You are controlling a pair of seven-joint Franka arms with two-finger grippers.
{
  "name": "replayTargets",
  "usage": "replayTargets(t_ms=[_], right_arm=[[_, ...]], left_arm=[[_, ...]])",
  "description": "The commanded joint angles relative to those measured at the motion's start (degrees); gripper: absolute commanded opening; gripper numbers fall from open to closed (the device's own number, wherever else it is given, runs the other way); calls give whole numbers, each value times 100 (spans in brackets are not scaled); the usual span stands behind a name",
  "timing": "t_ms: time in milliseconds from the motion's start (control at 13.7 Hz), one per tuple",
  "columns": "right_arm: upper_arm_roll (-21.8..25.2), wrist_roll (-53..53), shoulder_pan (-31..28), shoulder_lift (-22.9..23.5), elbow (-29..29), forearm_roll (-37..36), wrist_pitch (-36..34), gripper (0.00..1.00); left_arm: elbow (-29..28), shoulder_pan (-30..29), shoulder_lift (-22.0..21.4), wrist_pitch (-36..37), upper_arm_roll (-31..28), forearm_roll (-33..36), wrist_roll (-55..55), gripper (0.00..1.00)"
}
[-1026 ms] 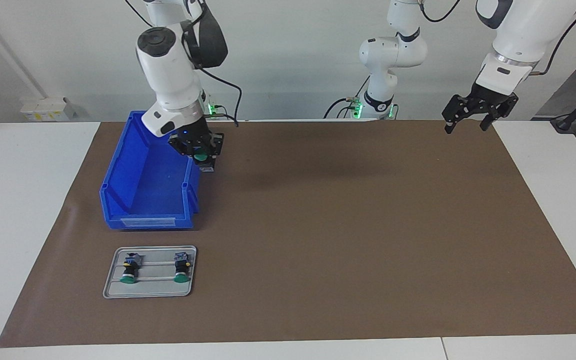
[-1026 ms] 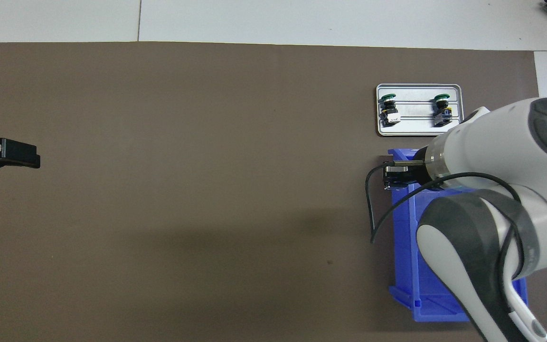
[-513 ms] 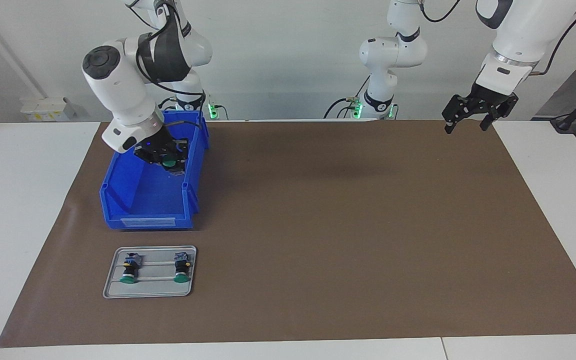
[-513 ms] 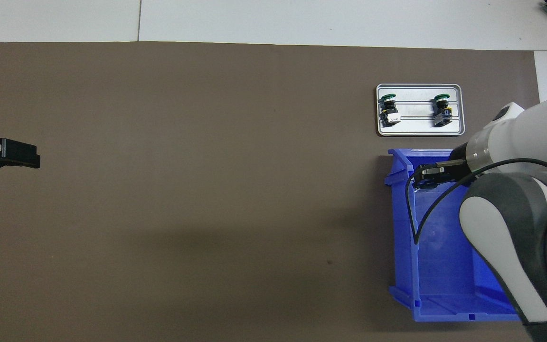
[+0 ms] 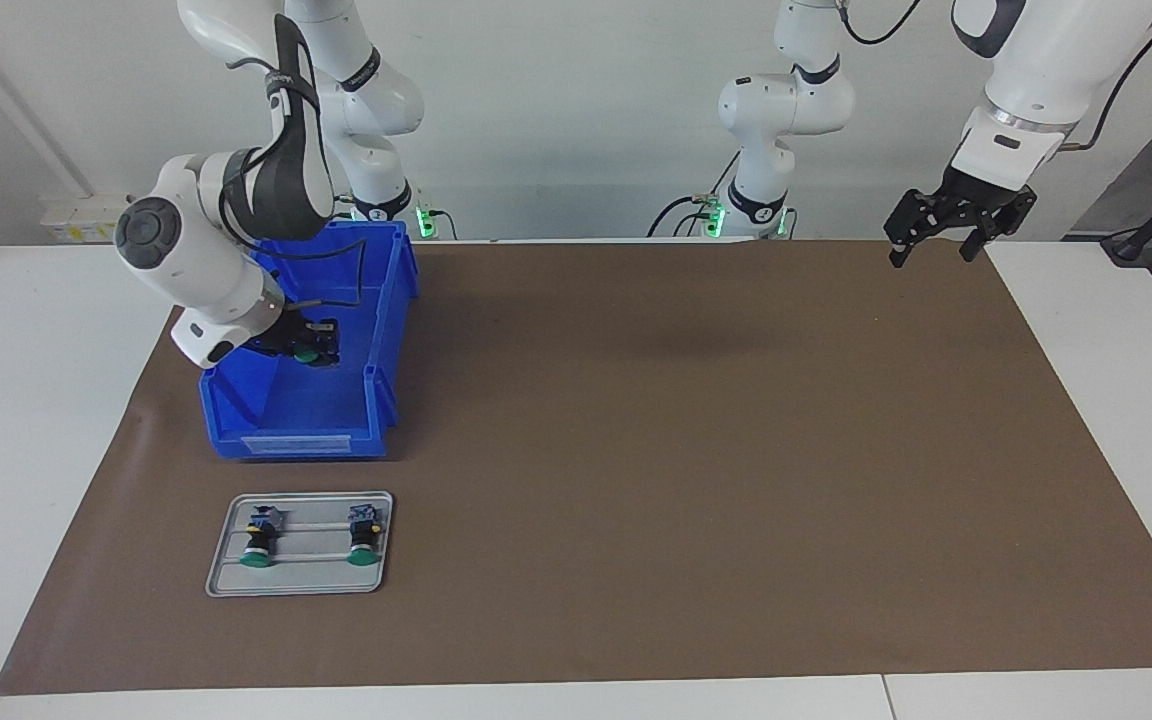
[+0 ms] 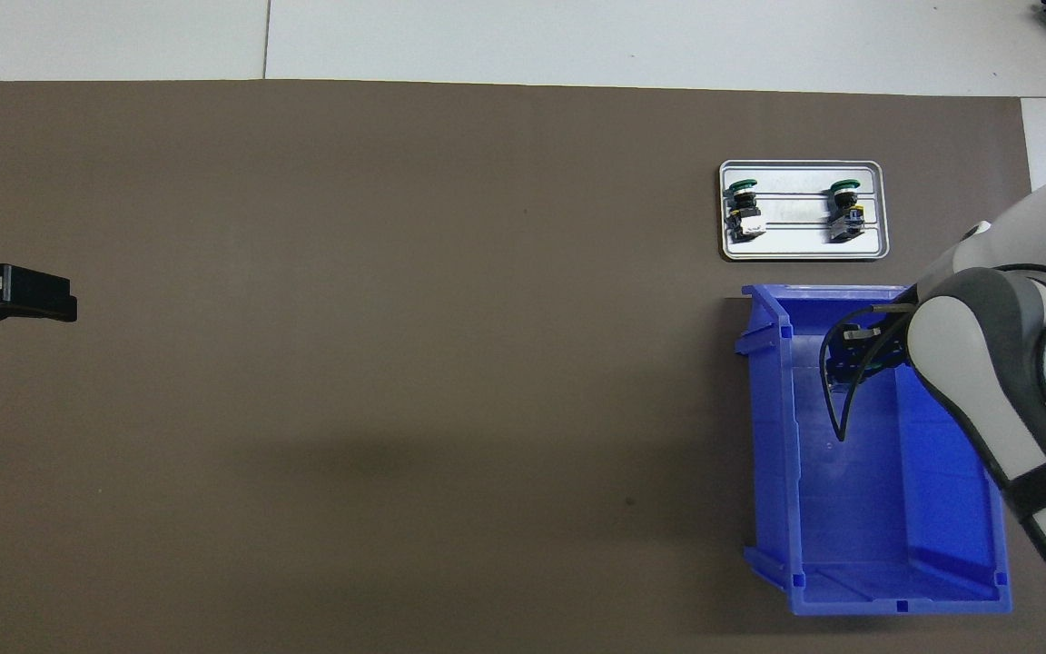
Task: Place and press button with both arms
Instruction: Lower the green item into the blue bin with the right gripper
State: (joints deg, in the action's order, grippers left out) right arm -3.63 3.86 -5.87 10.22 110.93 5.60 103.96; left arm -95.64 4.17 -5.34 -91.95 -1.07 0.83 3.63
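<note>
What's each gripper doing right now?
Left gripper: open, empty, waiting over the mat's edge.
Right gripper: shut on a green button, over the blue bin.

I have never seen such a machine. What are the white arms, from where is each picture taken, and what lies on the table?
These are two white robot arms, each ending in a black two-finger pincer. One picture looks at them from across the table; the other looks steeply down from above their own end.

On the brown mat stands a blue bin. Beside it, farther from the robots, a grey tray holds two buttons with green caps.

The right pincer is over the inside of the bin, shut on a third green button. The left pincer waits open in the air over the mat's edge at the left arm's end of the table, holding nothing.
</note>
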Motion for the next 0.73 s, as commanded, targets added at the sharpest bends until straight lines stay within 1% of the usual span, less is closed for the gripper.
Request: replayTargets(t_ms=[0, 147, 293, 440, 659], right_arm=[[-50, 9, -90, 130, -89, 20, 133, 0], [-50, -8, -90, 191, -45, -147, 492, 0], [-50, -95, -90, 244, 8, -147, 809, 0], [-50, -289, -90, 218, 192, -147, 1090, 0], [-41, -298, -90, 191, 263, -252, 1214, 0]], left_arm=[[-43, -21, -37, 54, 19, 102, -11, 100], [-43, -21, -37, 63, 10, 102, -11, 100], [-43, -21, -37, 54, 19, 102, -11, 100], [-43, -21, -37, 54, 19, 102, -11, 100], [-43, -21, -37, 54, 10, 102, -11, 100]])
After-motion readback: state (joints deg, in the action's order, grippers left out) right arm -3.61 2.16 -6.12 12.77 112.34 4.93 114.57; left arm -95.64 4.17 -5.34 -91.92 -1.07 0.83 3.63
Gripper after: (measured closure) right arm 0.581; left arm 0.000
